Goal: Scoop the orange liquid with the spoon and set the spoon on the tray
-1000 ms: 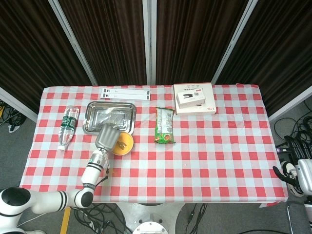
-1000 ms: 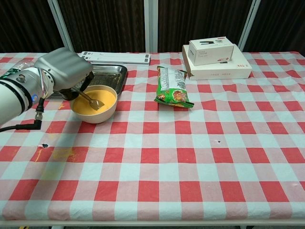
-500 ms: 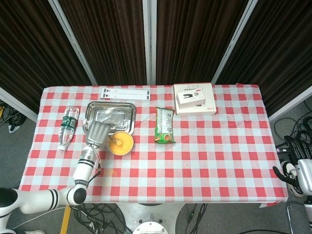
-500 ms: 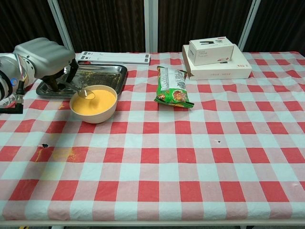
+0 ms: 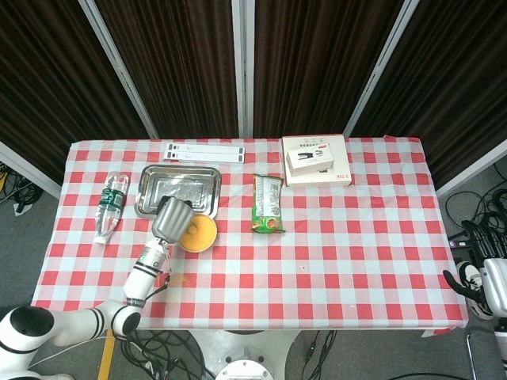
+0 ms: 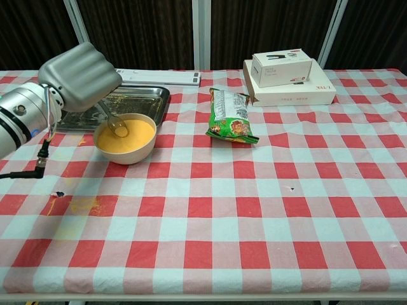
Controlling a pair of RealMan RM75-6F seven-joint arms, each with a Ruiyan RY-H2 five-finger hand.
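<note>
Checked worktop (image 6: 254,210) | left hand (image 6: 79,76) grips spoon (image 6: 114,124), fingers closed on its handle; spoon tip sits in orange liquid (image 6: 130,135) inside bowl (image 6: 127,154), apparently to fill it | tray (image 6: 143,101) just behind, handy for set-down | right hand open, off the table
</note>
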